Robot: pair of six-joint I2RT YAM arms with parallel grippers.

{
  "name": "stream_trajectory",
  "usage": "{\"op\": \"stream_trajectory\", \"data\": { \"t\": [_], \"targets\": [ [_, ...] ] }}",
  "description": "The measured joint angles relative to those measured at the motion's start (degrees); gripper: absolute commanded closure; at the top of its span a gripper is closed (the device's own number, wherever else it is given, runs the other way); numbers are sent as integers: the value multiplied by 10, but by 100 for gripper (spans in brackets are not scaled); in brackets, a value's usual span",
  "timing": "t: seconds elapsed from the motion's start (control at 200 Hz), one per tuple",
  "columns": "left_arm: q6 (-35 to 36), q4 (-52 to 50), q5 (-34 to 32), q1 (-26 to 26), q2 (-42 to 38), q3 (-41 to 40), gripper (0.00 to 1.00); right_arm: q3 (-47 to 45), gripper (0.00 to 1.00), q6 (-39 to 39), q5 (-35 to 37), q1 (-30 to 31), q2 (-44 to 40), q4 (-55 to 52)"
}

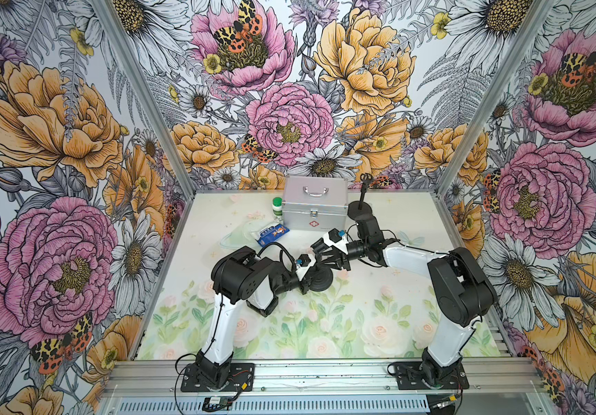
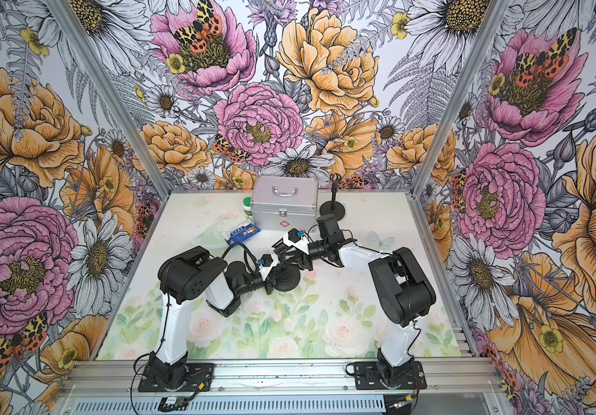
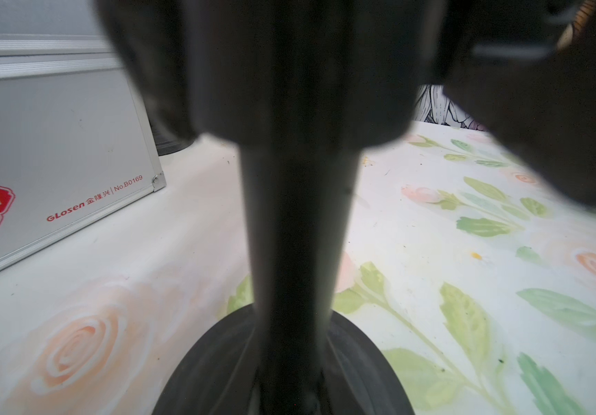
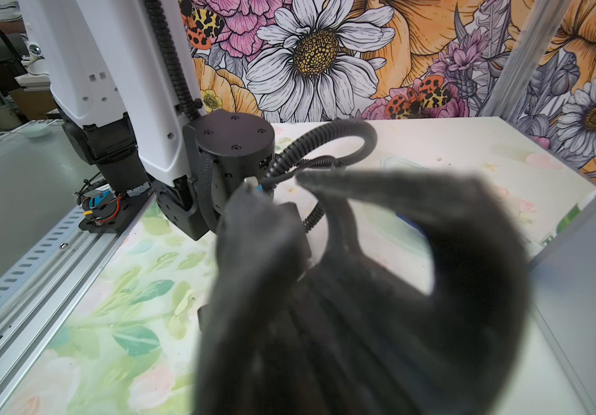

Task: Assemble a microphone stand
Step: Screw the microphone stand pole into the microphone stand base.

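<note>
Our left gripper (image 1: 311, 276) is clamped on the pole (image 3: 296, 233), upright on its base (image 1: 321, 282) in front of the case (image 1: 314, 201). The right gripper (image 1: 326, 257) crowds in on the case side. Its wrist view is blurred, but the gripper is partly open. A sideways knock there could tip the pole.

Each arm pairs white link shells (image 1: 228, 323) with black drum-shaped joint housings (image 1: 463, 287). Behind the left claw (image 1: 311, 276), a ribbed black cable (image 4: 347, 131) loops past a round joint cap (image 4: 233, 125) bearing four screws (image 4: 261, 131). Black base plates (image 1: 217, 377) sit farthest from each claw.
</note>
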Motion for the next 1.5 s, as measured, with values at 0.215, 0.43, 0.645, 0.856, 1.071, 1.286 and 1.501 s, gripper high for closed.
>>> {"op": "stream_trajectory", "data": {
  "t": [0.215,0.43,0.645,0.856,1.071,1.286,1.501],
  "targets": [
    [-5,0,2,1,0,0,79,27,72,-1,-6,-1,8,-24],
    [-9,1,2,2,0,0,78,38,96,1,2,0,17,-23],
    [-9,8,3,4,0,-1,77,-68,100,113,144,34,-50,126],
    [-10,13,3,5,6,0,77,-269,100,320,502,143,-106,461],
    [-11,19,2,6,10,4,77,-272,92,384,661,201,-57,560],
    [-10,18,2,7,11,3,77,-279,61,326,636,192,-71,543],
    [-9,17,3,7,12,6,77,-261,59,238,339,63,-113,427]
  ]
}}
